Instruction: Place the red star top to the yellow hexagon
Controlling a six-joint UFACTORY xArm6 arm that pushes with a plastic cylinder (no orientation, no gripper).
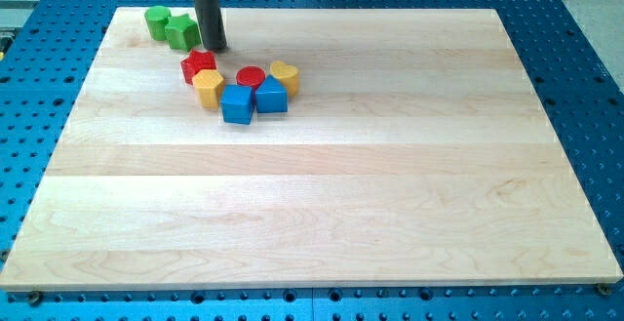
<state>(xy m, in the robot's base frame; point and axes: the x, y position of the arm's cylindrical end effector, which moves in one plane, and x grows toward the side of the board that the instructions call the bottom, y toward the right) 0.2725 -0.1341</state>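
The red star [198, 65] lies near the view's top left of the wooden board, touching the top-left side of the yellow hexagon [208, 88]. My tip [214, 47] rests on the board just above and slightly right of the red star, close to it, and right of the green star [181, 32].
A green cylinder [156, 21] sits left of the green star. A red cylinder [251, 77], a yellow heart [285, 75] and two blue blocks [237, 104] [271, 96] cluster right of the hexagon. The board [322, 204] lies on a blue perforated table.
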